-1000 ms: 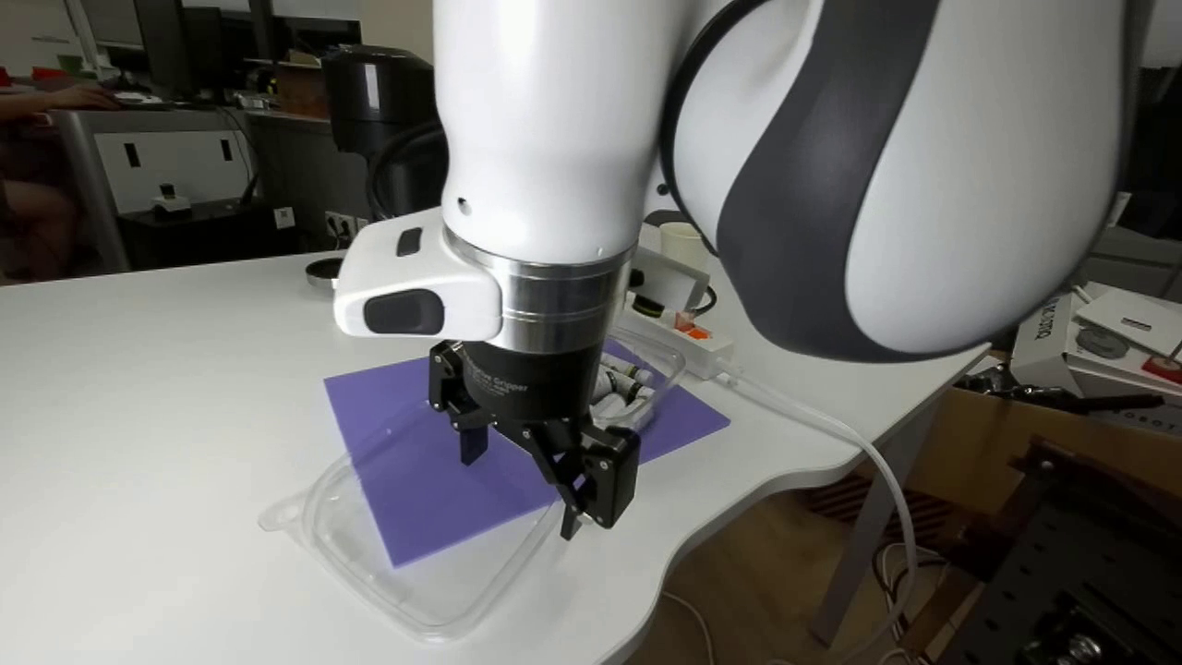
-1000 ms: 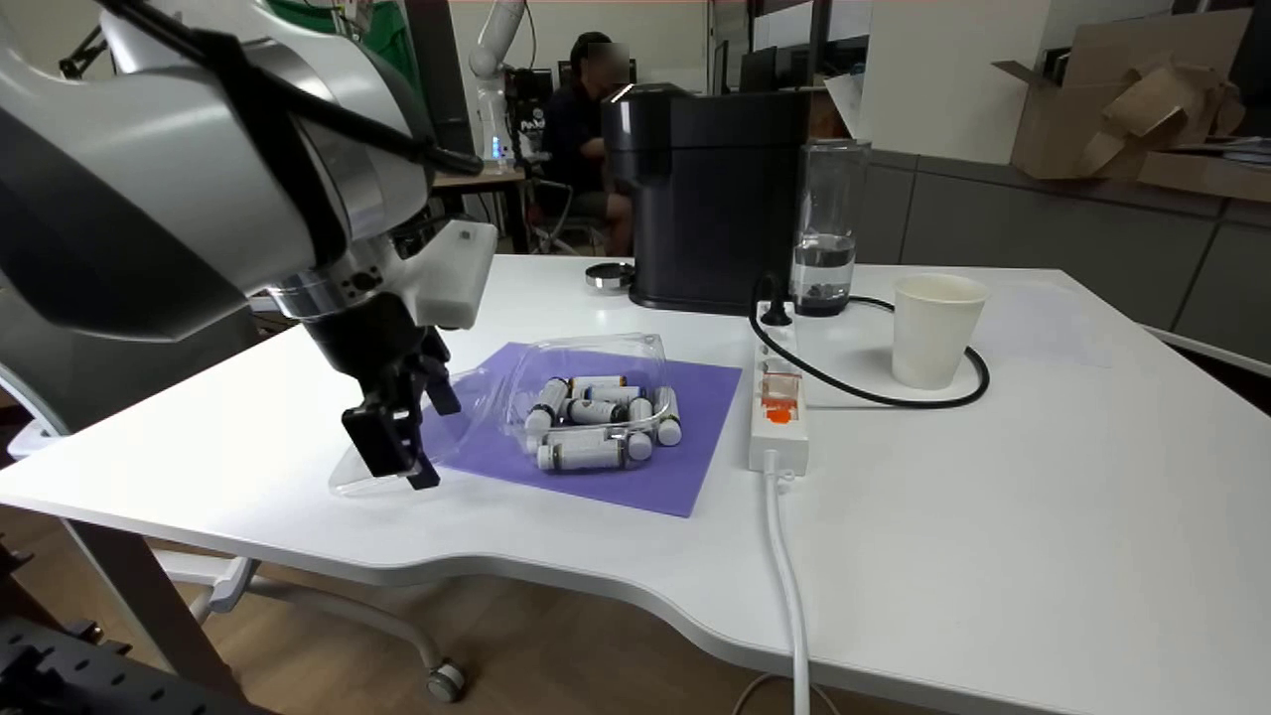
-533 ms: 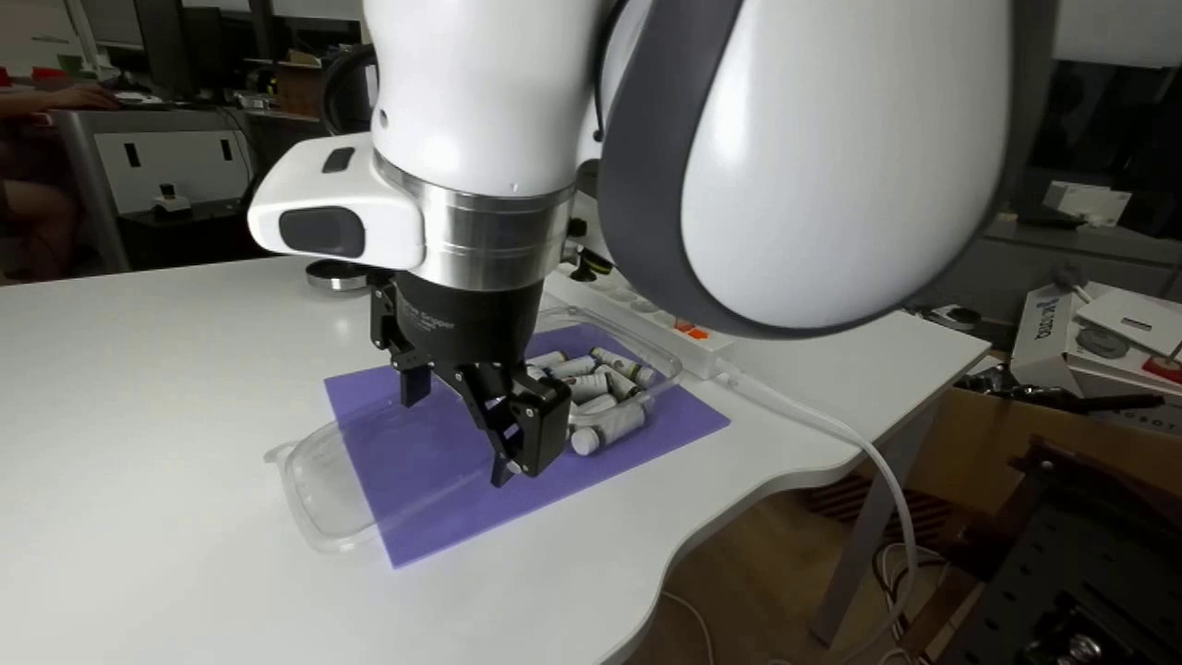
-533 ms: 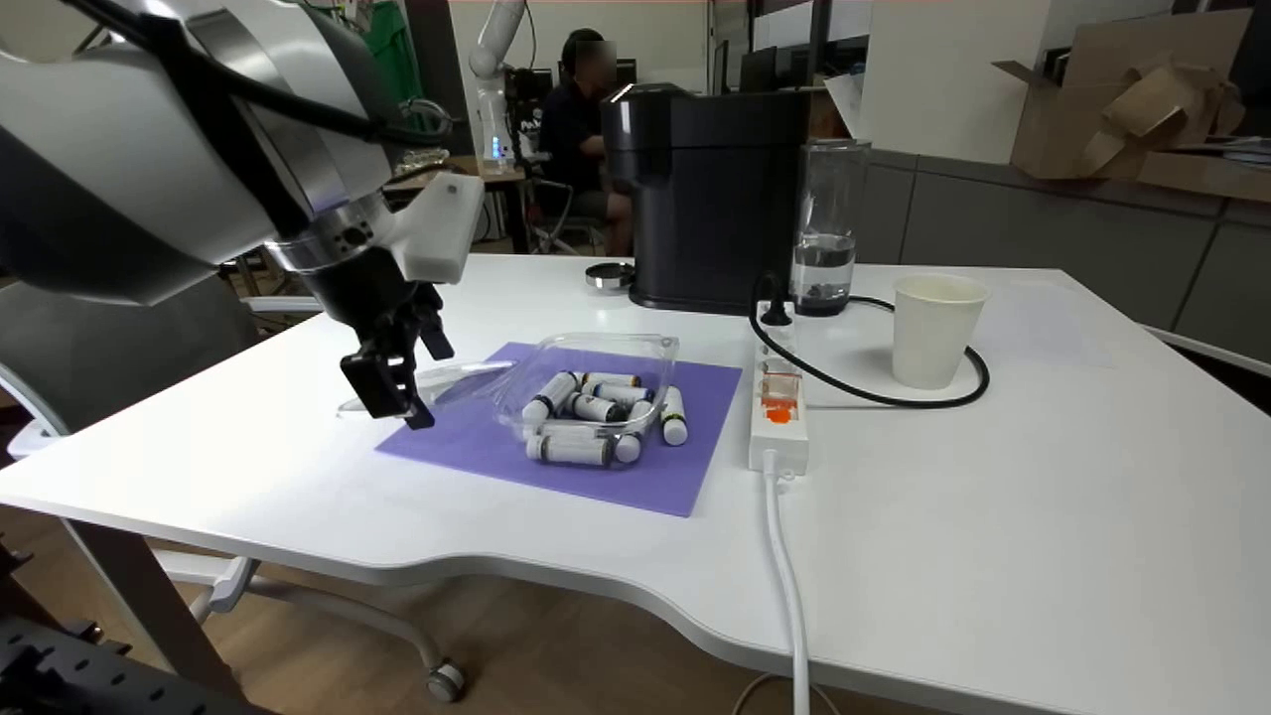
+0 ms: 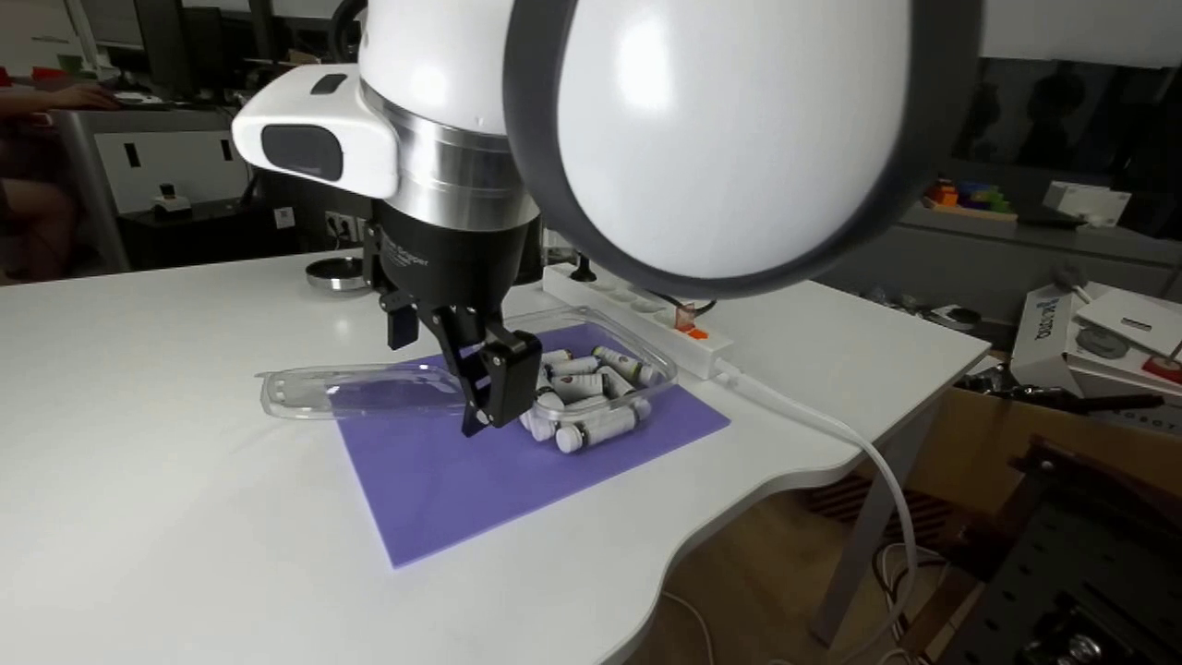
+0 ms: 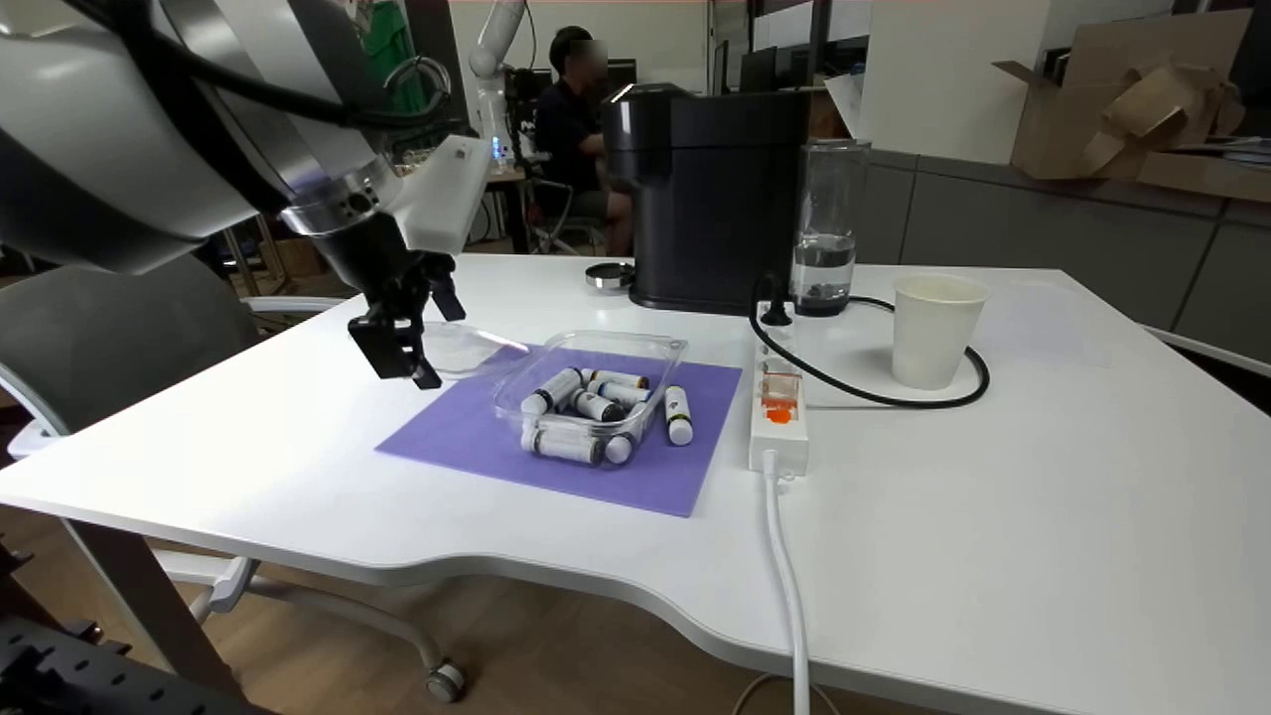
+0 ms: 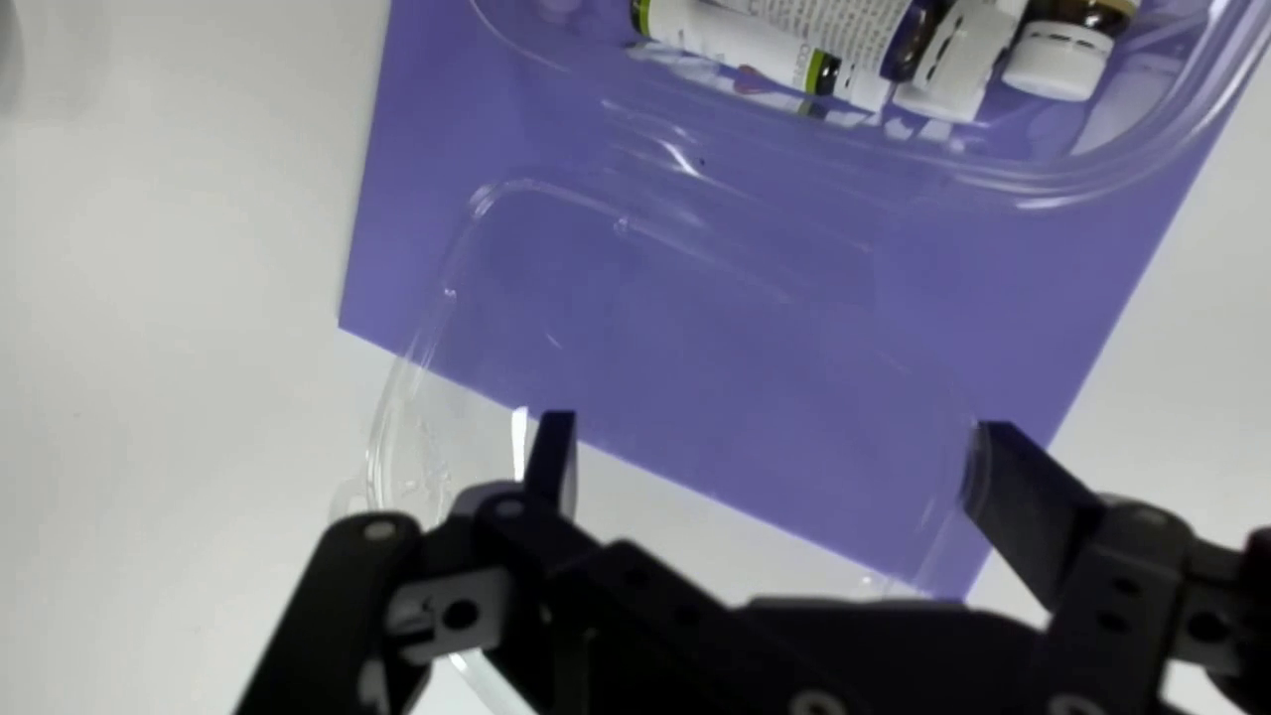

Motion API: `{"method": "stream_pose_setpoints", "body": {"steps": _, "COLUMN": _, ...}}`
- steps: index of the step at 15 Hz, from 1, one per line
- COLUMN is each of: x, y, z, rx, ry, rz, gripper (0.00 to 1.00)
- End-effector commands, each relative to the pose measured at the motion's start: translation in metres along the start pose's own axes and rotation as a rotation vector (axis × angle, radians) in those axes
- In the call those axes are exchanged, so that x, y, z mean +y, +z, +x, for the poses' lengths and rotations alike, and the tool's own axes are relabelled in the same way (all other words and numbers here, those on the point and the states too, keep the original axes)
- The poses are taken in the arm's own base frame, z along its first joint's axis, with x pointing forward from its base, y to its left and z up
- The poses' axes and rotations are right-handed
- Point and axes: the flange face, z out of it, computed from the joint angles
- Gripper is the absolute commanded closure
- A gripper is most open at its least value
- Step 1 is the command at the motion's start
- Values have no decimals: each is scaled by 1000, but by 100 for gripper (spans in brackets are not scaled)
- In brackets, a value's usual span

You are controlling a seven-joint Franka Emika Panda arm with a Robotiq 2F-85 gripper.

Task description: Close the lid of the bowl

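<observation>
The lid (image 5: 369, 392) is thin, clear and tilted; in an exterior view it shows nearly edge-on, raised over the mat. In the wrist view the lid (image 7: 695, 328) spans the gap and reaches close to the bowl (image 7: 1072, 179); whether they join is unclear. My gripper (image 5: 438, 383) is open, its jaws wide apart in the wrist view. The lid's rim crosses over the right finger (image 7: 1033, 506), which seems to be under the lid's edge. Contact at the left finger is unclear. The clear bowl (image 6: 506, 399) holds small white bottles (image 6: 562, 444). One bottle (image 6: 678, 415) shows at its side, inside or out unclear.
A purple mat (image 6: 655, 492) lies under the bowl. A white power strip (image 6: 779, 447) with a cable stands beside it. A white cup (image 6: 938, 333), a black coffee machine (image 6: 710, 199) and a small metal dish (image 6: 609, 276) stand further off.
My gripper has moved up and away from the table's near edge. The lid has swung up with it, from lying low to a raised tilt. The bowl and its bottles have shifted slightly.
</observation>
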Motion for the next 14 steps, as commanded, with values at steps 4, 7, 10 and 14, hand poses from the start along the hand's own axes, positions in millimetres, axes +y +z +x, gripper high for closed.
{"method": "stream_pose_setpoints", "body": {"steps": 4, "x": -10, "y": -15, "z": -2, "rx": 35, "ry": 155, "rz": 0, "gripper": 0}}
{"method": "stream_pose_setpoints", "body": {"steps": 7, "x": -21, "y": -19, "z": 2, "rx": 63, "ry": 206, "rz": 17, "gripper": 0}}
{"method": "stream_pose_setpoints", "body": {"steps": 10, "x": -26, "y": -17, "z": 1, "rx": 60, "ry": 263, "rz": 32, "gripper": 0}}
{"method": "stream_pose_setpoints", "body": {"steps": 14, "x": -33, "y": -1, "z": -6, "rx": 38, "ry": 289, "rz": 67, "gripper": 0}}
